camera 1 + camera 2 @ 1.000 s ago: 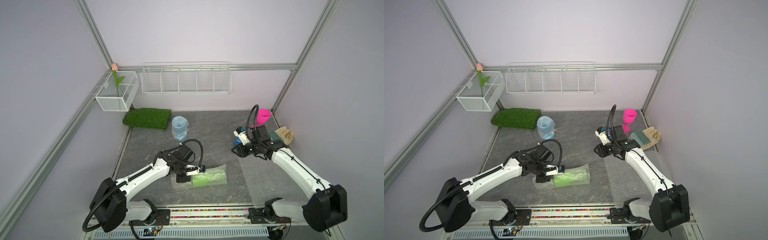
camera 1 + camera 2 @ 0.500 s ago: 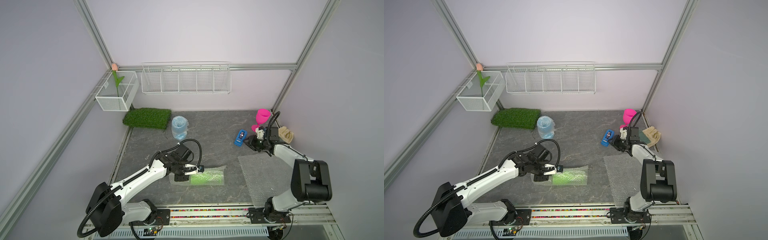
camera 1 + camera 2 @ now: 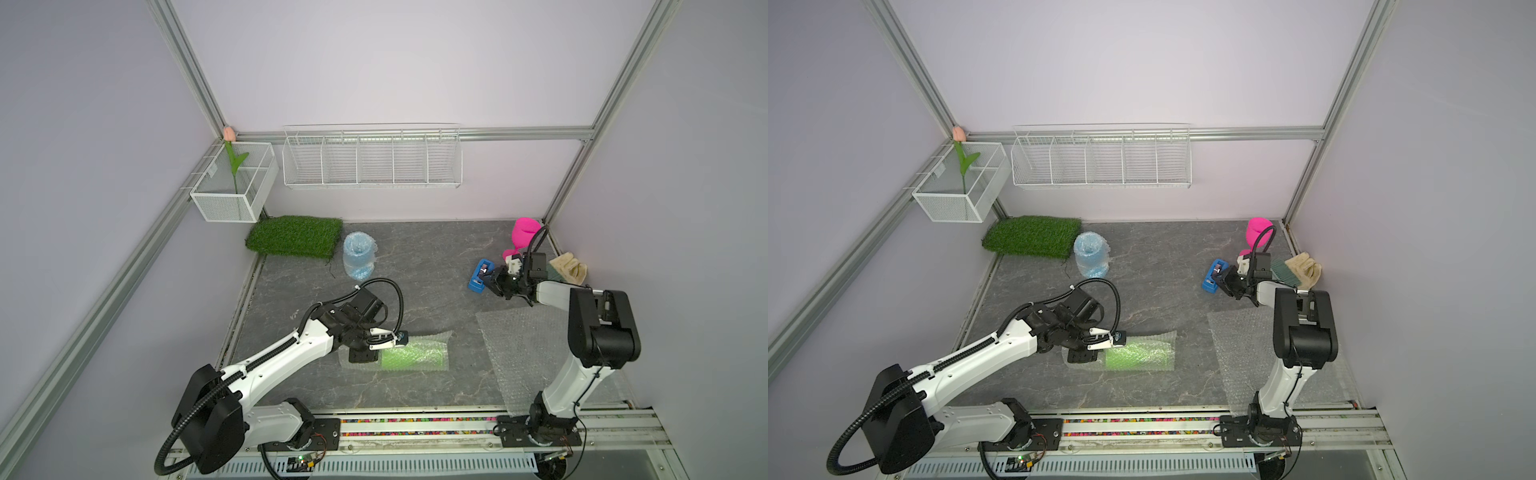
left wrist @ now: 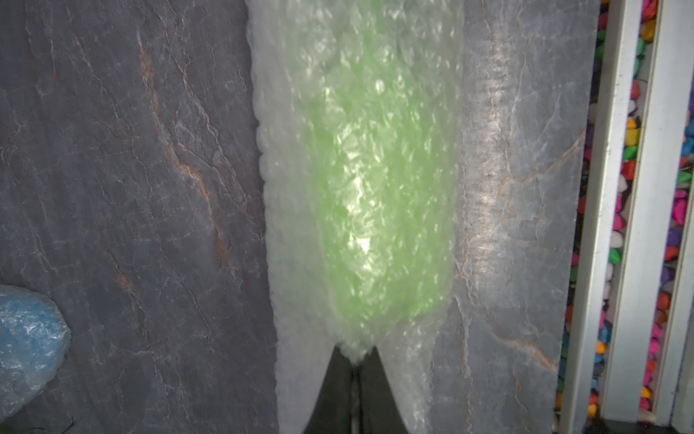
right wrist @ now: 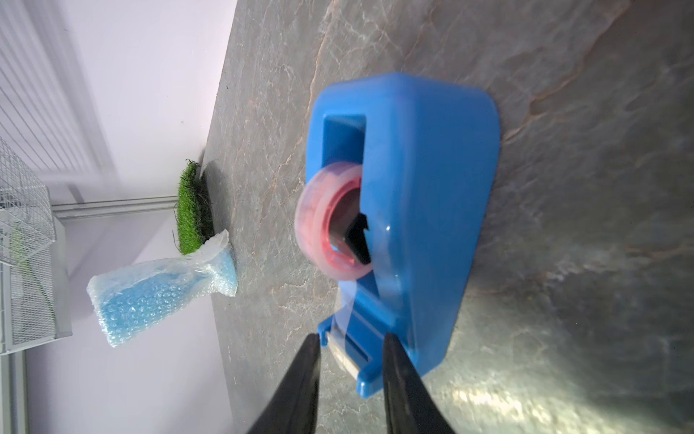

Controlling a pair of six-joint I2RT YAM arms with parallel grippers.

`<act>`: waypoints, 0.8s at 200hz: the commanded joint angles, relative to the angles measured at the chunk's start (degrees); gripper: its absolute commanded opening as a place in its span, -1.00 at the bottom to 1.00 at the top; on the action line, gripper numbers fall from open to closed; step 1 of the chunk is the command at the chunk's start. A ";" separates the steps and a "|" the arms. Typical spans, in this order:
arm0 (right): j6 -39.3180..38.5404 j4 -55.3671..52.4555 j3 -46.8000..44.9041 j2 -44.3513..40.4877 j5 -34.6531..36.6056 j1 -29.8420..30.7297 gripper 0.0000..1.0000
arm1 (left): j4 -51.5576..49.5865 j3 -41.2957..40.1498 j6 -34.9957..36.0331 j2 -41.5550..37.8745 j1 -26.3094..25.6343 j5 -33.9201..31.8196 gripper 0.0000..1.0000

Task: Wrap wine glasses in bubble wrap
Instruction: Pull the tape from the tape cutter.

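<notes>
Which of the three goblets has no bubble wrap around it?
The hot pink goblet, standing bare in the far corner. The blue goblet stands wrapped; the green goblet lies wrapped.

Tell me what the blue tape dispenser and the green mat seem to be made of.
The tape dispenser: probably moulded plastic, smooth and slightly glossy; rounded edges and a small highlight show in the right wrist view. The green mat: looks like artificial turf, matte; dense upright green fibres over a darker edge.

Lime green goblet [image 3: 411, 358], blue dispenser [image 5: 424, 188]
</notes>
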 commanded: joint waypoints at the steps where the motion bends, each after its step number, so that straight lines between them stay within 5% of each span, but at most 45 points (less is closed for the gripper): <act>1: 2.94 4.01 0.30 1.80 -2.38 -0.34 -0.37 | -0.09 -0.51 1.30 -0.10 -0.09 0.63 -0.85; 160: 9.02 10.12 0.43 4.21 -4.31 -0.30 -0.85 | 0.35 -0.67 1.10 0.69 -0.09 0.91 -0.85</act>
